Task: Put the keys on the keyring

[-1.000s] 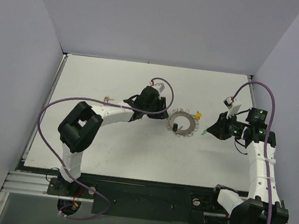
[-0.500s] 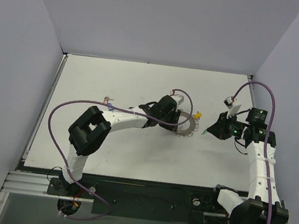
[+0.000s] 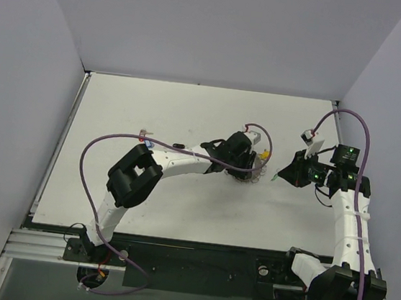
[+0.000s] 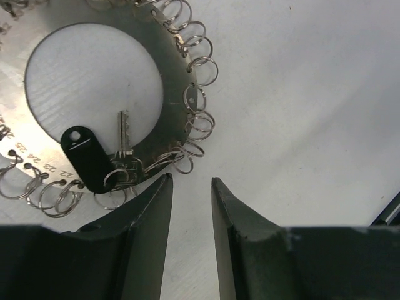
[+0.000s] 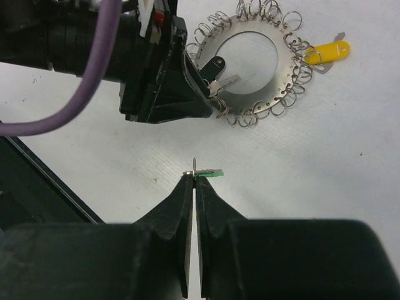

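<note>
A white table (image 3: 118, 112) is seen from overhead, with two robot arms bolted at its near edge. Over the last second the left arm (image 3: 177, 163) has swung from the table's middle out towards 3 o'clock, and its wrist now covers most of the keyring (image 3: 253, 178), which a second ago lay in plain sight. The right arm has not moved.

The left pincer (image 4: 187, 181) has been narrowing and now stands partly open, with only bare table between its fingers. Its tips sit just beside the ring's outer fringe. This looks like the start of a grip to steady the ring so that a key can be brought to it.

The right pincer (image 5: 194, 178), at 3 o'clock from the ring and apart from it, is pinched tight on a tiny green key (image 5: 209, 174).

The keyring (image 5: 250, 99) lies flat, a little right of the table's centre. It is a broad silvery metal disc with a large round hole, and small wire loops fringe its whole rim. A yellow tag (image 5: 326, 51) hangs off it at 2 o'clock in the right wrist view. A black tag (image 4: 86, 159) with a small silver key (image 4: 123, 134) rests at 7 o'clock of the hole in the left wrist view.
</note>
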Robot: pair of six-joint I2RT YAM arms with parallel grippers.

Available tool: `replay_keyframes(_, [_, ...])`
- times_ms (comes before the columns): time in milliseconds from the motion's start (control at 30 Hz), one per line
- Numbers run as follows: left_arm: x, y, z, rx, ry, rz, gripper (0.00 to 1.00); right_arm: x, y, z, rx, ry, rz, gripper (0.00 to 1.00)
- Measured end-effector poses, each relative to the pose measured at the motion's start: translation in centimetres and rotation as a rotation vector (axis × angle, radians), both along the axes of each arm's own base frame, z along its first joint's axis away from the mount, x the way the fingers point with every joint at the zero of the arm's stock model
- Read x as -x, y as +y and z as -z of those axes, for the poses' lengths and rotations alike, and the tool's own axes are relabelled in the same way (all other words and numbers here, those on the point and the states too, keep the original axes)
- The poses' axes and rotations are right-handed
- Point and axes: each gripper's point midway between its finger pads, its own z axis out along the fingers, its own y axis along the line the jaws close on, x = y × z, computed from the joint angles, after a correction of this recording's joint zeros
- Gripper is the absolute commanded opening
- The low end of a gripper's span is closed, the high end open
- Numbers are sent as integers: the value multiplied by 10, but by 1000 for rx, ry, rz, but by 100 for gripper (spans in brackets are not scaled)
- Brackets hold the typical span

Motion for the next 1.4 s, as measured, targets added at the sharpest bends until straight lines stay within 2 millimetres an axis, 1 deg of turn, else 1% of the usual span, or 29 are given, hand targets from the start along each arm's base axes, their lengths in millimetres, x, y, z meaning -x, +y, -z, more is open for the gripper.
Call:
replay_keyframes(133, [6, -11, 7, -15, 10, 22, 38, 0, 0, 0, -1, -1, 0, 0])
replay_keyframes(267, [7, -16, 12, -30, 17, 32, 38, 0, 0, -1, 0, -6, 0, 0])
replay_keyframes(500, [7, -15, 21, -66, 33, 32, 37, 1, 0, -2, -1, -8, -1, 0])
replay_keyframes(733, [6, -19, 29, -88, 36, 44, 36, 1, 1, -3, -5, -10, -4, 0])
replay_keyframes(767, [6, -19, 30, -93, 38, 46, 33, 1, 1, -3, -5, -9, -4, 0])
replay_keyframes(900, [6, -19, 36, -107, 42, 51, 31, 1, 1, -3, -6, -10, -5, 0])
replay_keyframes(967, [7, -18, 38, -115, 47, 52, 27, 1, 1, -3, -6, -10, -5, 0])
replay_keyframes(1000, [7, -18, 39, -118, 49, 53, 23, 1, 1, -3, -5, -10, -5, 0])
replay_keyframes(1033, [7, -18, 40, -120, 49, 53, 19, 1, 1, -3, -5, -10, -5, 0])
replay_keyframes(1067, [7, -18, 40, -121, 48, 54, 8, 1, 1, -3, -5, -10, -5, 0])
replay_keyframes(1100, [7, -18, 41, -123, 49, 55, 5, 1, 1, -3, -5, -10, -5, 0])
replay_keyframes(1133, [7, -18, 41, -124, 48, 57, 0, 1, 1, -3, -6, -10, -4, 0])
replay_keyframes(1300, [4, -20, 36, -117, 29, 66, 0, 1, 1, -3, -6, -10, -5, 0])
replay_keyframes(1400, [4, -17, 33, -134, 7, 81, 0, 1, 1, -3, -6, -10, -4, 0])
